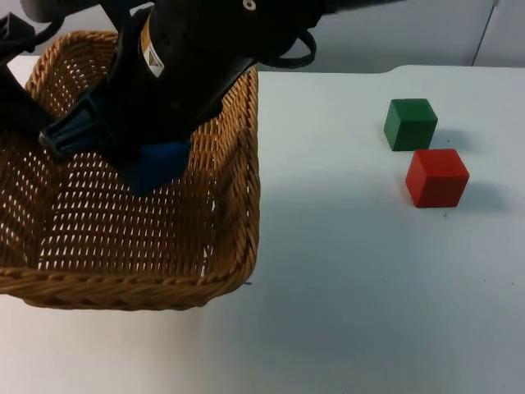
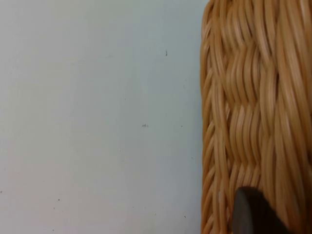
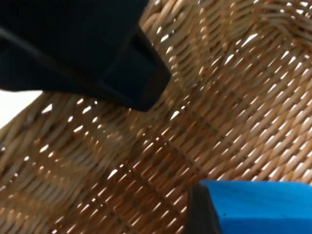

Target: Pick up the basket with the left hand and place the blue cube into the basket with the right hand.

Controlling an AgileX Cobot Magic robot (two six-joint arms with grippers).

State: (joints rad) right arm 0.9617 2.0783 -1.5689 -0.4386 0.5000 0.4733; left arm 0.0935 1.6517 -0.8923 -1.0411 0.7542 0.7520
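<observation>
The woven wicker basket (image 1: 239,205) takes up the table's left side, and its shadow on the white top suggests its near edge is lifted. My left gripper (image 1: 15,111) grips the basket's left rim; in the left wrist view one black fingertip (image 2: 253,214) lies on the basket's weave (image 2: 243,97). My right arm reaches over the basket, its gripper (image 1: 148,160) shut on the blue cube (image 1: 162,167) and hanging above the basket floor. The right wrist view has the blue cube (image 3: 263,207) against a black finger (image 3: 197,209), over the basket's inside (image 3: 219,97).
A green cube (image 1: 410,123) and a red cube (image 1: 436,176) stand close together on the white table (image 1: 353,312) at the right. The grey partition wall (image 1: 426,33) closes the back.
</observation>
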